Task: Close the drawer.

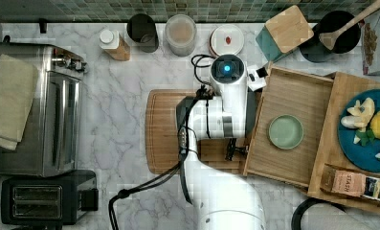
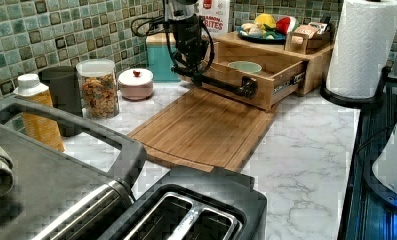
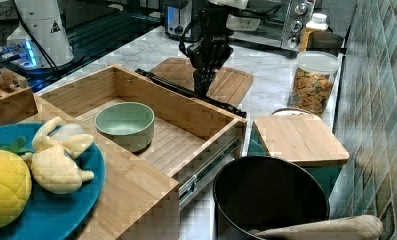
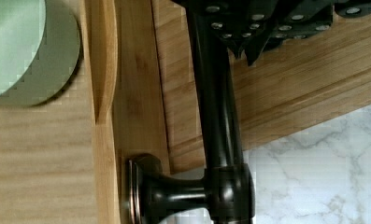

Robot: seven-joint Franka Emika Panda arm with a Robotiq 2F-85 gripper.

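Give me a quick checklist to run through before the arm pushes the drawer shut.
1. Drawer pulled out and not yet closed: ok, it is fully extended.
2. Gripper at the black bar handle: ok, right at the bar in the right view.
3. Jaws closed on the handle: no, shut beside it.
4. Green bowl sits fully inside the drawer walls: ok, likely to clear the top.
5. Nothing hanging over the drawer's rim: ok.
6. Side rail free of objects: ok in the left view.

bowl [image 1: 285, 132] in drawer [image 1: 297, 96], cutting board [image 1: 161, 129] at top view's middle
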